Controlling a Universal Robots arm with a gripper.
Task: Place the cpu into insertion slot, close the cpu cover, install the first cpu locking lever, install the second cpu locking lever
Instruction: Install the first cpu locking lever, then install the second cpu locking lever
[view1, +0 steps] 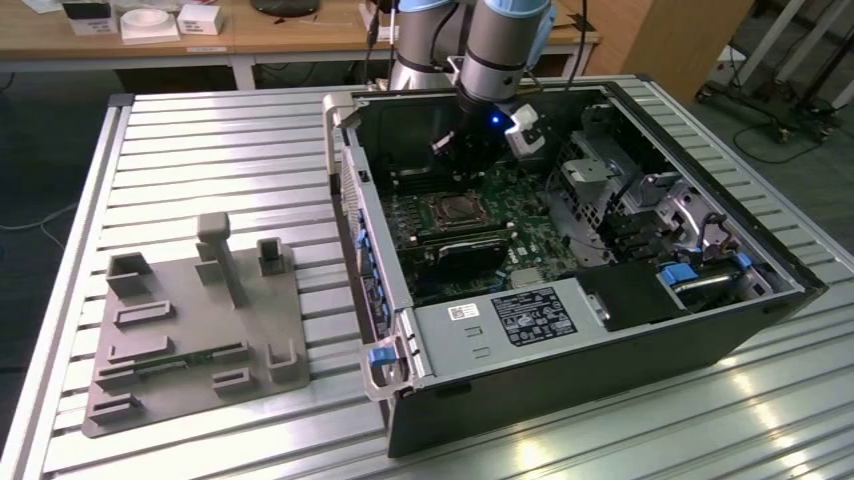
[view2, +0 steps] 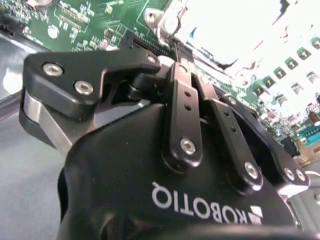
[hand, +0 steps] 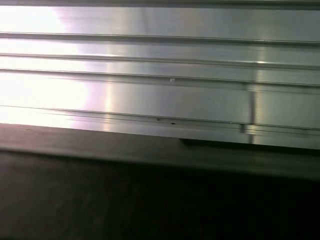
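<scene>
One robot arm (view1: 501, 45) reaches down from the upper middle of the exterior view into one open computer case (view1: 574, 330) that lies on its side on the ribbed aluminium counter (view1: 200, 160). Its claw (view1: 450, 148) hangs inside the case, above the far end of the green motherboard (view1: 527, 215), with a white fitting (view1: 526, 130) and a small blue light just beside it on the wrist. In the second wrist view the claw (view2: 172, 42) is seen from behind its black body; the linkage bars run together toward the tips, and the tips themselves are together, but against the glare I cannot tell whether anything sits between them.

The insertion slot (view1: 451, 212) sits near the middle of the exterior view, on the motherboard, toward the picture's lower left of the claw and apart from it. A silvery frame, the cpu cover (view1: 454, 203), lies around it; whether the cpu is seated there cannot be made out. In the second wrist view a bright metal frame (view2: 220, 30) shows just past the claw at the upper right.

One grey power supply box (view1: 514, 320) with two labels fills the near end of the case. At the lower left of the exterior view one grey fixture tray (view1: 187, 330) lies on the counter, well apart from the case. The first wrist view shows ribbed aluminium (hand: 160, 75) above a dark edge (hand: 160, 190).
</scene>
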